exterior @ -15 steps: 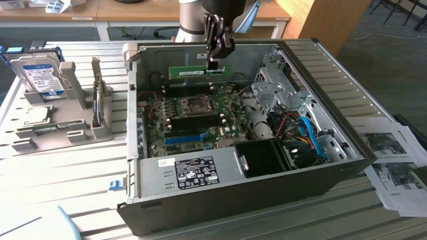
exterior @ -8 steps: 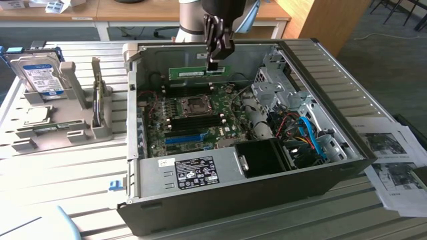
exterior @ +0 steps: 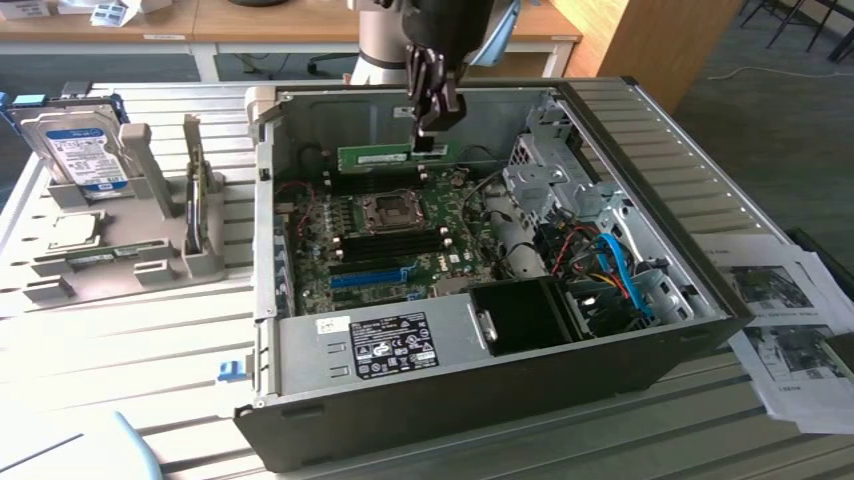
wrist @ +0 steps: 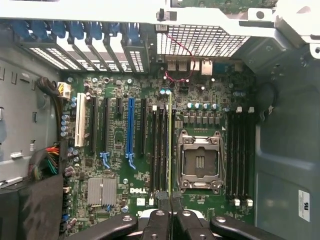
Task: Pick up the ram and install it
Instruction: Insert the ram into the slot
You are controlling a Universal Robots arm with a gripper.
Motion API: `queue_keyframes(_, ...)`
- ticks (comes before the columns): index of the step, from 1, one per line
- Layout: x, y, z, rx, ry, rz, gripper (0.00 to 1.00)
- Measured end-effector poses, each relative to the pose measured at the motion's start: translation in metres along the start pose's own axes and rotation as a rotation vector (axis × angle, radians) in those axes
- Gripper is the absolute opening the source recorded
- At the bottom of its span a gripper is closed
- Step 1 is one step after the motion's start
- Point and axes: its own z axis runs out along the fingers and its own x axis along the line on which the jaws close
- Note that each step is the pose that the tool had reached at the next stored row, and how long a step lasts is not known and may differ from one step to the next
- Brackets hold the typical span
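Observation:
My gripper hangs inside the open computer case, shut on the ram, a long green stick with a white label. The stick is level, above the far end of the motherboard and clear of it. In the wrist view the ram shows edge-on as a thin green line running out from my gripper. It lines up over the bank of black memory slots beside the processor socket. Whether it touches a slot I cannot tell.
The case walls and the drive cage hem in the board. A long blue slot lies beside the memory bank. Outside the case on the exterior view's left, a grey fixture holds a hard drive and a silver chip. Papers lie at the right.

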Motion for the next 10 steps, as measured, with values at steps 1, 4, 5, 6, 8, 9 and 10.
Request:
queue_keyframes(1,0.000,-0.0001,0.0018,-0.0002,-0.0002,0.000,0.11)
queue_keyframes(4,0.000,-0.0004,0.0072,-0.0006,-0.0007,0.000,0.11)
queue_keyframes(5,0.000,-0.0005,0.0090,-0.0007,-0.0008,0.000,0.11)
queue_keyframes(6,0.000,-0.0005,0.0108,-0.0008,-0.0009,0.000,0.11)
queue_keyframes(8,0.000,-0.0008,0.0146,-0.0010,-0.0012,0.000,0.11)
queue_keyframes(9,0.000,-0.0009,0.0164,-0.0011,-0.0013,0.000,0.11)
queue_keyframes(10,0.000,-0.0010,0.0181,-0.0013,-0.0014,0.000,0.11)
